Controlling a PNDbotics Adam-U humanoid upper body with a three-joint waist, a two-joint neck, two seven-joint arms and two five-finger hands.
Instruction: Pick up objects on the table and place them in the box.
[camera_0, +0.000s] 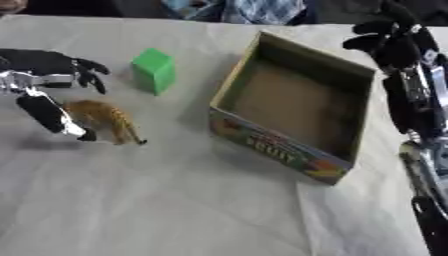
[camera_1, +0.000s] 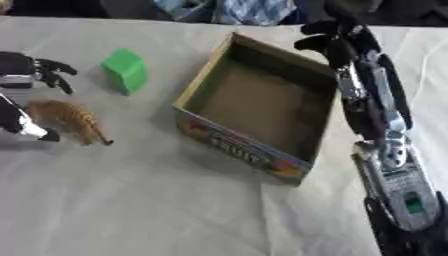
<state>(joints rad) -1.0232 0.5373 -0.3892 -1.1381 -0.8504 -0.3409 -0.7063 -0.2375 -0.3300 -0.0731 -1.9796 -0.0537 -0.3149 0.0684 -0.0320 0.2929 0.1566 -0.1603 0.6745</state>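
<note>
White cloth covers the worktop (camera_0: 175, 200); open box (camera_0: 293, 107) sits centre-right, nothing visible inside, green cube (camera_0: 154, 70) well left of it. Left hand (camera_0: 48, 75) is at the left edge, fingers spread and curved downward, thumb reaching down just left of the orange toy animal (camera_0: 105, 120), which lies on the cloth below the fingers and between hand and box, not clamped. Right hand (camera_1: 337, 37) hangs beyond the box's far-right corner, fingers spread, holding nothing.

left robot hand (camera_0: 54, 80) spread, right robot hand (camera_1: 337, 37) spread
</note>
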